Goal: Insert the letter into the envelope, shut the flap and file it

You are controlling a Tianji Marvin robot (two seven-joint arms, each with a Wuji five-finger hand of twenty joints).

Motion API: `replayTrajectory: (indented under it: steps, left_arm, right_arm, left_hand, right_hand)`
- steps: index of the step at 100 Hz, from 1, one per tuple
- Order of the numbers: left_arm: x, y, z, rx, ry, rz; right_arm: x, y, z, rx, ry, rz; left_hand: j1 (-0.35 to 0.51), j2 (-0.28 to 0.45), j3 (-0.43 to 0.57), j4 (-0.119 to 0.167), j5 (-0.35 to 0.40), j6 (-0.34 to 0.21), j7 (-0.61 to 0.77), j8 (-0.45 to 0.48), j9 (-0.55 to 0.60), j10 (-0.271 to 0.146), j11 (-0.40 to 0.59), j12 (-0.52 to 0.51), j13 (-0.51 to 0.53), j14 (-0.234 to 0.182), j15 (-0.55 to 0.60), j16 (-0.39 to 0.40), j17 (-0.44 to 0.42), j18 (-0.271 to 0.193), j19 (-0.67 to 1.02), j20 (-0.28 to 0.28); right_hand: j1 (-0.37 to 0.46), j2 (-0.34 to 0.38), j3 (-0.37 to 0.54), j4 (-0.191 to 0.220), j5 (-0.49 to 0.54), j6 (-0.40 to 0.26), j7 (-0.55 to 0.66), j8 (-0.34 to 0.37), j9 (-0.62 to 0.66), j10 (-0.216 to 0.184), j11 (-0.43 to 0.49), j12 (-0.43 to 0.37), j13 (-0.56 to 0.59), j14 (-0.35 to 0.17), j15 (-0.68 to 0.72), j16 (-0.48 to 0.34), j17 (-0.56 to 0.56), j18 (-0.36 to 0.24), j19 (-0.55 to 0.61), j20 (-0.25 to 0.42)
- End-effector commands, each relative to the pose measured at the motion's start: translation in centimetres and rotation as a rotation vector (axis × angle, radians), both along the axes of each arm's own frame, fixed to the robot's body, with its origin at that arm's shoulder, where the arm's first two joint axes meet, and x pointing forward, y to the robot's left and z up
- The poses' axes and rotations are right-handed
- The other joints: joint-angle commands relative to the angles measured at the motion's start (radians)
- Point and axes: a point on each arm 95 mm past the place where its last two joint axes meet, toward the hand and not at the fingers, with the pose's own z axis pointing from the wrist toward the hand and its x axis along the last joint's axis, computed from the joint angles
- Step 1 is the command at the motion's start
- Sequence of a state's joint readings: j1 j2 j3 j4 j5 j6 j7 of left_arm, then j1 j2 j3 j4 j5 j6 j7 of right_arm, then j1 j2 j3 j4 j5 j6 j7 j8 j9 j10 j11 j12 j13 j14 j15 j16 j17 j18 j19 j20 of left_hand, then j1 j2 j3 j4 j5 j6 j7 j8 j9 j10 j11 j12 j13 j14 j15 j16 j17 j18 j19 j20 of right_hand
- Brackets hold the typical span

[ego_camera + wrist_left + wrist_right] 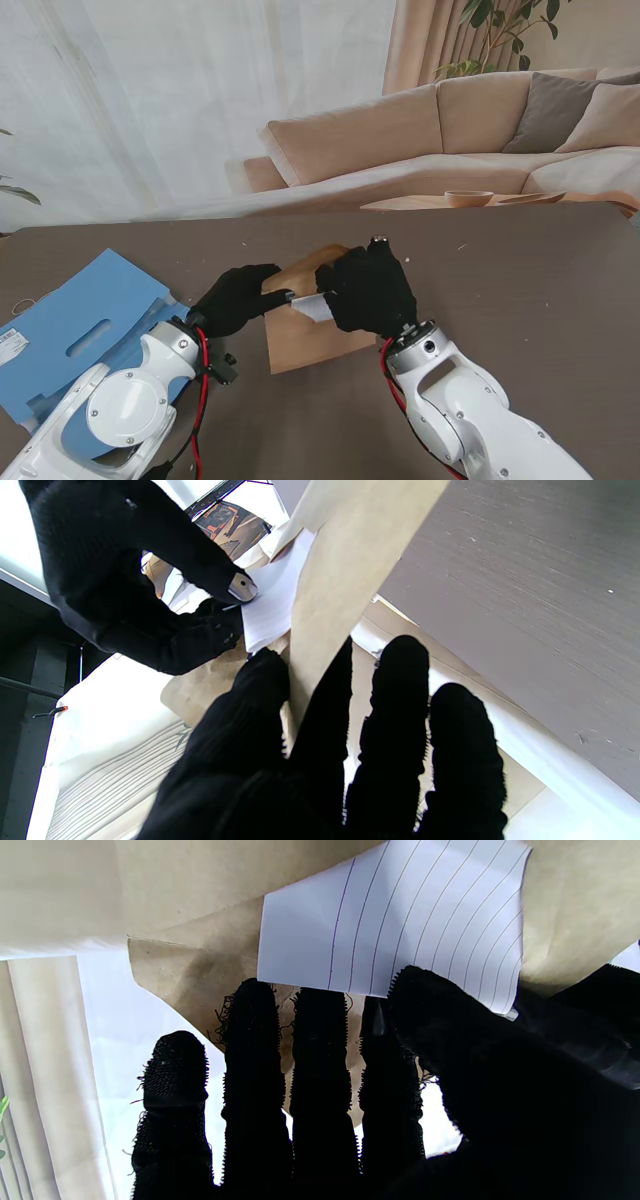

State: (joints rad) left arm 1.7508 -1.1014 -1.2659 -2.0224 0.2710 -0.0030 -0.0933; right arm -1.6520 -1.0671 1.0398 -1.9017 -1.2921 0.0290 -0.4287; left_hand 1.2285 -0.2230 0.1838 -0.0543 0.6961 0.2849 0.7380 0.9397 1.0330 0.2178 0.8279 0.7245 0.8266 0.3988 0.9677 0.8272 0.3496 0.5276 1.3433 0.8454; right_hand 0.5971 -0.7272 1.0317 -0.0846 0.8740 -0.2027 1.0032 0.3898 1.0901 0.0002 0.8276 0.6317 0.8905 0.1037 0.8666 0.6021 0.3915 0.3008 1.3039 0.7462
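A brown kraft-paper envelope (310,335) is held up in the air above the middle of a dark grey worktop (520,270), between two black-gloved robot hands. Its paper is matte and slightly creased, and its mouth is open. A folded white letter (313,306), ruled with thin lines, pokes out of that mouth, partly inside.

The left hand (238,298) is closed on the envelope's edge, thumb on one side of the paper and fingers on the other. The right hand (370,290) is pinched shut on the letter's exposed end, thumb pressing the sheet against the fingers; one fingertip shows bare metal.

A pale blue file folder (75,335) with a slot handle lies flat on the worktop to the left, well apart from the envelope.
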Motion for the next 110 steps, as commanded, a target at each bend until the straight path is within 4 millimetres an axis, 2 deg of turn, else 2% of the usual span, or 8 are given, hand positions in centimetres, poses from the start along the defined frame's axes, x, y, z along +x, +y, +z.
replayTrajectory:
  steps: [1, 20, 42, 69, 110]
  left_arm:
    - [-0.3, -0.3, 0.1, -0.012, 0.004, -0.014]
    - [-0.3, -0.3, 0.1, -0.02, 0.004, -0.017]
    - [-0.4, -0.3, 0.1, -0.022, 0.004, -0.027]
    - [-0.5, -0.3, 0.1, -0.023, 0.008, -0.038]
    - [-0.5, -0.3, 0.1, -0.021, 0.006, -0.047]
  right_arm:
    - [0.1, 0.3, -0.5, -0.015, 0.033, 0.0]
    - [0.4, 0.4, -0.8, -0.008, 0.056, -0.006]
    - [0.6, 0.8, -0.8, -0.002, 0.053, 0.004]
    - [0.5, 1.3, -0.7, -0.019, 0.064, -0.01]
    - [0.5, 1.6, -0.5, -0.015, 0.069, -0.032]
  left_hand:
    - [0.062, 0.069, 0.028, 0.017, -0.047, -0.028, 0.035, 0.008, -0.011, -0.021, 0.003, 0.003, -0.024, 0.006, -0.002, 0.023, -0.008, -0.007, 0.001, 0.012]
    - [0.062, 0.068, 0.028, 0.017, -0.045, -0.03, 0.035, 0.009, -0.011, -0.021, 0.004, 0.003, -0.026, 0.006, -0.003, 0.023, -0.01, -0.008, -0.001, 0.012]
    - [0.062, 0.069, 0.026, 0.017, -0.044, -0.032, 0.034, 0.01, -0.012, -0.02, 0.002, 0.003, -0.029, 0.005, -0.006, 0.024, -0.014, -0.011, -0.005, 0.01]
    - [0.062, 0.07, 0.022, 0.017, -0.043, -0.039, 0.032, 0.013, -0.014, -0.02, 0.0, 0.004, -0.036, 0.004, -0.01, 0.024, -0.022, -0.013, -0.012, 0.008]
    - [0.062, 0.07, 0.021, 0.018, -0.04, -0.044, 0.027, 0.016, -0.017, -0.02, -0.003, 0.006, -0.042, 0.005, -0.017, 0.026, -0.031, -0.017, -0.02, 0.006]
  right_hand:
    - [0.008, -0.005, 0.031, -0.029, 0.038, 0.031, 0.019, 0.02, 0.036, 0.005, 0.024, 0.011, 0.024, 0.006, 0.021, 0.018, 0.006, 0.014, 0.007, 0.021]
    - [-0.036, 0.018, -0.001, -0.036, 0.065, 0.061, 0.024, 0.018, 0.05, 0.015, 0.053, 0.014, 0.035, 0.013, 0.045, 0.026, 0.009, 0.023, 0.022, 0.029]
    - [-0.023, 0.021, -0.019, -0.042, 0.078, 0.069, 0.025, 0.011, 0.058, 0.021, 0.067, 0.011, 0.038, 0.016, 0.062, 0.03, 0.009, 0.024, 0.029, 0.033]
    - [-0.032, 0.0, 0.019, -0.016, 0.086, 0.082, 0.043, 0.031, 0.063, 0.028, 0.098, 0.025, 0.044, 0.015, 0.089, 0.04, 0.014, 0.025, 0.044, 0.042]
    - [-0.046, -0.008, 0.032, -0.006, 0.095, 0.098, 0.049, 0.044, 0.07, 0.036, 0.122, 0.035, 0.051, 0.019, 0.12, 0.051, 0.019, 0.031, 0.066, 0.057]
